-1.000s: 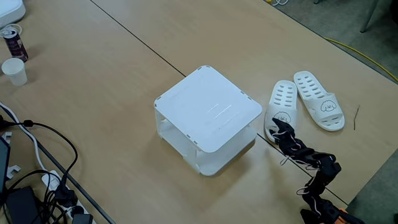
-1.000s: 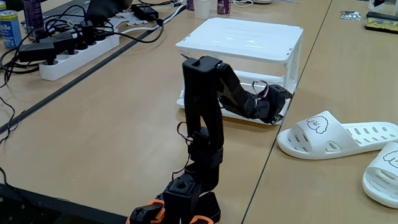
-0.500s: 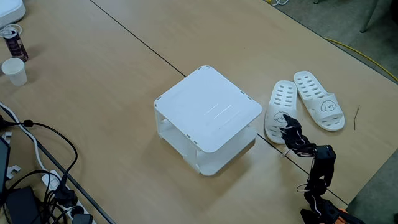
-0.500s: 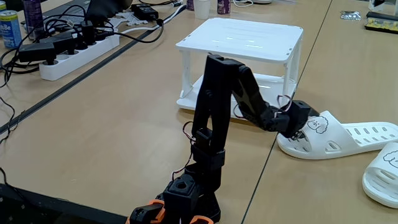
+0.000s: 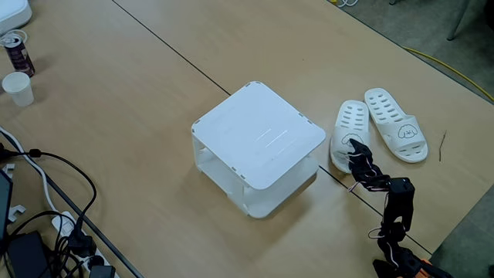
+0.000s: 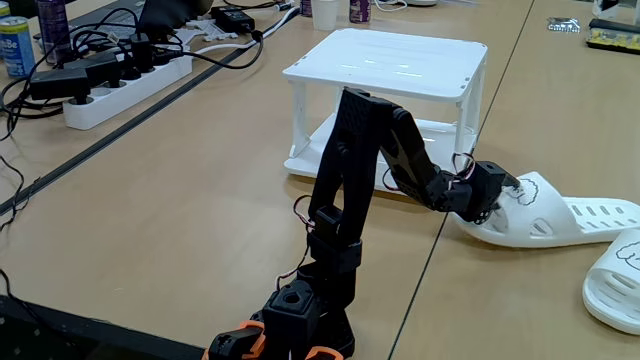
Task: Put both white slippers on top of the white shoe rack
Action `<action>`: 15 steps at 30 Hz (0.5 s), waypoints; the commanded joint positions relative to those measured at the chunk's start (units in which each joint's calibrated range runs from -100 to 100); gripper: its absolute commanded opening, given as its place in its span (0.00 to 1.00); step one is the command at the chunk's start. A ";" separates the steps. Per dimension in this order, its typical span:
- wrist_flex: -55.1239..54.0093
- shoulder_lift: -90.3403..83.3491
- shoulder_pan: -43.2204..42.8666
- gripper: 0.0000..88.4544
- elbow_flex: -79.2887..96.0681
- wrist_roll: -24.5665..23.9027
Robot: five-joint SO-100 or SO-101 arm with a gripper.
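Note:
The white shoe rack (image 5: 258,137) (image 6: 392,63) stands mid-table with nothing on its flat top. Two white slippers lie side by side to its right in a fixed view. My gripper (image 5: 353,148) (image 6: 497,193) is shut on the strap of the slipper nearer the rack (image 5: 351,120) (image 6: 575,222). That slipper's toe end is tipped slightly up off the table, and the fingers partly hide its puppy face. The other slipper (image 5: 395,123) (image 6: 612,285) lies flat and untouched. The black arm reaches from its base (image 6: 295,310) past the rack's front corner.
A power strip with tangled cables (image 6: 110,90) lies on the left side. A paper cup (image 5: 17,87) and a can (image 5: 17,52) stand at the far left, with more cables (image 5: 46,224) below them. The table edge (image 5: 463,224) runs close behind the arm base.
The arm swung from beside the rack's lower tier over to the nearer slipper. The gripper closed on the strap and tipped the toe end up.

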 commanded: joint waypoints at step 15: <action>29.91 -14.72 0.80 0.01 -49.82 0.42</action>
